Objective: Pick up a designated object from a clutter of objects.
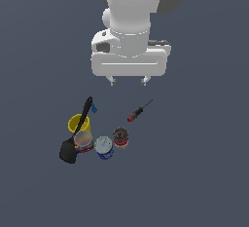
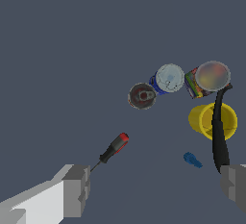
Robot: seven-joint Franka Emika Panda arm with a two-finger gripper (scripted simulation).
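Your pincer point(image 1: 129, 81) hangs with jaws apart above the bench point(image 1: 204, 172); centre it over the tiny blue piece point(image 1: 94, 108), left of centre in the exterior view beside the spatula point(image 1: 78, 133), before descending.

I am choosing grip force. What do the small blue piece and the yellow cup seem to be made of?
Small blue piece: likely hard plastic, uniform bright blue, matte, chunky shape. Yellow cup: probably plastic too, evenly yellow, thin-walled, no shine. These are renders, so both are guesses.
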